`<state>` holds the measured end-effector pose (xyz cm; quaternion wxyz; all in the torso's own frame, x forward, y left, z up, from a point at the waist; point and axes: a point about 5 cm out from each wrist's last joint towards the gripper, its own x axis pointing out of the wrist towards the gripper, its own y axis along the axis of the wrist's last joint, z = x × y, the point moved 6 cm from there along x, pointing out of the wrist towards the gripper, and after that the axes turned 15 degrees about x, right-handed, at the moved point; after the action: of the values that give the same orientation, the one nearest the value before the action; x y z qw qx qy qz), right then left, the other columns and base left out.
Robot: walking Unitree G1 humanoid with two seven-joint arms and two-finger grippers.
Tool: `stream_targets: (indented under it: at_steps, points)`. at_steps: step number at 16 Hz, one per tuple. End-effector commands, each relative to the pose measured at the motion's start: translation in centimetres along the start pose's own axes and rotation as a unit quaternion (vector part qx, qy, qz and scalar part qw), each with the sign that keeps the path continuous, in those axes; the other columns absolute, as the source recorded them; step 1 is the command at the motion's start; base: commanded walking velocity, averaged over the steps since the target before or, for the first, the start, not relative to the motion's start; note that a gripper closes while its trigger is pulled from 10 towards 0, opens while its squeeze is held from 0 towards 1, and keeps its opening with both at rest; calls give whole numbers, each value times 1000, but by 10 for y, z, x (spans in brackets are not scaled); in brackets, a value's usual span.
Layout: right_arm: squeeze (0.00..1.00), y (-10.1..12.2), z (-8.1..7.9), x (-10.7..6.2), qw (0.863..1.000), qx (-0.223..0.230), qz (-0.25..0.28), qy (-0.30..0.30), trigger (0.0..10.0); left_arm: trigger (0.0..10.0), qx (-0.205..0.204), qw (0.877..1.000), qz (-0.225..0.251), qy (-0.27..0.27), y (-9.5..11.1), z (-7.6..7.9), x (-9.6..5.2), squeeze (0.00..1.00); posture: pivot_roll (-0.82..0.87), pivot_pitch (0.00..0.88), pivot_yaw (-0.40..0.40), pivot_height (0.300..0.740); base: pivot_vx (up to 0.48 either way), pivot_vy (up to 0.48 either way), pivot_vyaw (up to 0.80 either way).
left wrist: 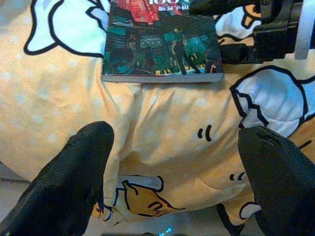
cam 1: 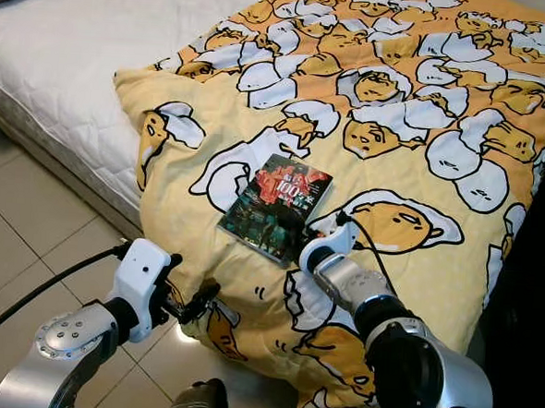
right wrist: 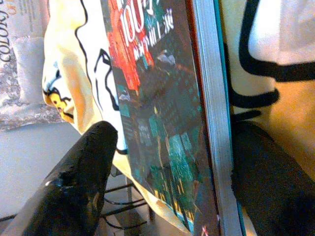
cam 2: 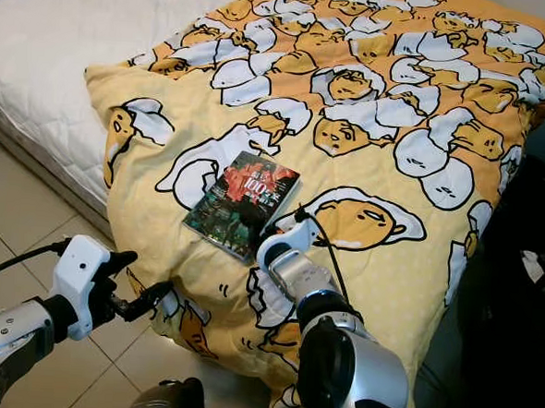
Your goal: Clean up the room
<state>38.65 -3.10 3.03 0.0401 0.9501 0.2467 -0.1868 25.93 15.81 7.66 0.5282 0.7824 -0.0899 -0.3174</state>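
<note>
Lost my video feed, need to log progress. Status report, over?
Right gripper open, fingers straddling book edge. Left gripper open at blanket hem. Book flat on blanket, nothing blocking.

The thin paperback book with the dark teal-and-red illustrated cover [cam 1: 275, 206] lies near the foot edge of the yellow cartoon-egg printed quilt [cam 1: 396, 147], and it carries the readable figure: a large white "100" on the red upper part of the cover, clearest in the right wrist view. The characters beside and beneath the number are too small and blurred to read. In the right wrist view, a grey printed panel [right wrist: 23, 29] at the corner shows the word "COLOR"; what it belongs to cannot be told.
</note>
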Motion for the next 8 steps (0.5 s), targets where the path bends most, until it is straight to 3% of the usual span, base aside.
stream_targets:
  at_steps: [1,6,8]
  points:
    - [0,-3,-11,3,1000,12,-4,15,0,10000,-3,1000,1,6,0,1,-2,122,86,162,5,740,0,0,0]
    - [0,-3,-4,1,1000,1,-9,5,0,10000,-6,1000,3,2,1,6,0,122,77,161,9,740,0,0,0]
    - [0,-14,-1,2,1000,-10,-23,0,0,10000,-7,1000,3,1,2,6,-1,125,81,168,22,740,0,0,0]
